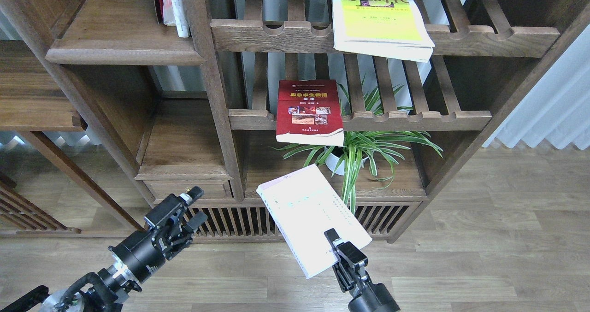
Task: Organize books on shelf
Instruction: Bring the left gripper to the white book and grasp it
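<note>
A: Three of the books in the head view. Where does each lie?

B: The pale book (309, 218) hangs at six o'clock, pinched at the middle of its near short edge by the right hand (339, 251), clear of any support. The red book (309, 111) lies flat at centre on a slatted rack (415, 118). The yellow-green book (379, 18) lies on the upper rack at one o'clock, overhanging its rail.

A: Why the short-edge grip?

B: Probably so the free long edge can be slid onto the solid shelf (124, 49) at eleven o'clock, beside the upright books (174, 5).

A: And the left hand (190, 207)?

B: Empty, at seven o'clock, fingers parted, likely ready to steady the book.
</note>
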Robot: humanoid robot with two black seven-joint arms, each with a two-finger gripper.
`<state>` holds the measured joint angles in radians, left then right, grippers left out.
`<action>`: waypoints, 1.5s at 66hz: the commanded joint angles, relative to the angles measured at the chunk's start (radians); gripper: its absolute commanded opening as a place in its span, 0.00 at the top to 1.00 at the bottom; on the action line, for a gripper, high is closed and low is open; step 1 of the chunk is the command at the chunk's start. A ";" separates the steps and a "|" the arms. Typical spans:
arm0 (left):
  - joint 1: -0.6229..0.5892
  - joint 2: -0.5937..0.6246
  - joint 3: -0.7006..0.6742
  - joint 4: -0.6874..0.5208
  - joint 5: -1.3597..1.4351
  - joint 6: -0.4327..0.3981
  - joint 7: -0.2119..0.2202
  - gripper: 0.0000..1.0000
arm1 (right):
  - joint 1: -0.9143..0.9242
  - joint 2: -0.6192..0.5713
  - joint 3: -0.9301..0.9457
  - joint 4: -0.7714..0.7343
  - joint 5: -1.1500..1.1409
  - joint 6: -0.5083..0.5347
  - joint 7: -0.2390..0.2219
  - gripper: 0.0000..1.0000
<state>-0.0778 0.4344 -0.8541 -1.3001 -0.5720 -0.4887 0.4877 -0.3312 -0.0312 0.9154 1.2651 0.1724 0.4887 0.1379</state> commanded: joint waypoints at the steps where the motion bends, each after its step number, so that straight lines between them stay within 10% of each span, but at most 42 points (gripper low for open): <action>1: 0.075 0.000 -0.025 -0.008 0.004 0.000 0.001 0.02 | -0.008 0.010 -0.009 0.000 -0.011 0.000 -0.009 0.96; 81: 0.130 -0.125 0.003 -0.011 0.110 0.000 0.001 0.00 | -0.006 0.031 -0.202 -0.001 -0.014 0.000 -0.035 0.96; 99: 0.124 -0.126 0.001 -0.008 0.106 0.000 0.001 0.14 | -0.006 0.031 -0.219 -0.004 -0.016 0.000 -0.035 0.96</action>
<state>0.0451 0.3091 -0.8545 -1.3080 -0.4627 -0.4887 0.4888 -0.3374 0.0000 0.7104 1.2624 0.1574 0.4887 0.1025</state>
